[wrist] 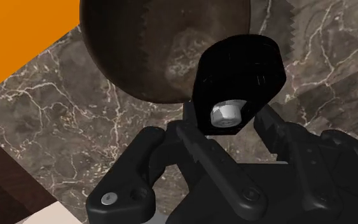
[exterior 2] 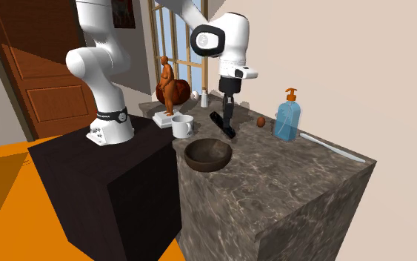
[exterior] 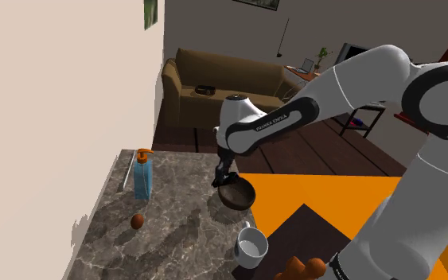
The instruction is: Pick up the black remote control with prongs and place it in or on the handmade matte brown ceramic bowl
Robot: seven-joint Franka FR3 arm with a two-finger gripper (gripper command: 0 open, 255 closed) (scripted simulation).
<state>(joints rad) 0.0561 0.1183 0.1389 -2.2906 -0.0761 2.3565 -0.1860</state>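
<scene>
The gripper (exterior 2: 227, 122) is seen pointing down over a dark marble counter (exterior 2: 295, 182); its 2 fingers (wrist: 196, 143) are clenched on the black remote control (exterior 2: 222, 124), which is clasped between them and carried tilted, its lower end close over the counter. In the wrist view the remote control (wrist: 238, 79) is shown end-on with a small silver part on its near face, and its far end overlaps the rim of the brown bowl (wrist: 161, 44); the bowl's inside is not reached by it. In the second exterior view the remote control is placed just behind the brown bowl (exterior 2: 208, 154); in the shoulder view the gripper (exterior: 224, 176) is seen just above that bowl (exterior: 236, 194), at its rim nearer the view's left.

1 white mug (exterior 2: 182, 126) is stood near the bowl, on the side toward the black stand (exterior 2: 103, 185); 1 orange-brown figurine (exterior 2: 168, 85) is set behind the mug. 1 blue soap bottle (exterior 2: 287, 119) with an orange pump and 1 small brown egg-shaped thing (exterior 2: 261, 121) are found well apart from the bowl, toward the wall. A brown sofa (exterior: 222, 87) is visible beyond the counter in the shoulder view.
</scene>
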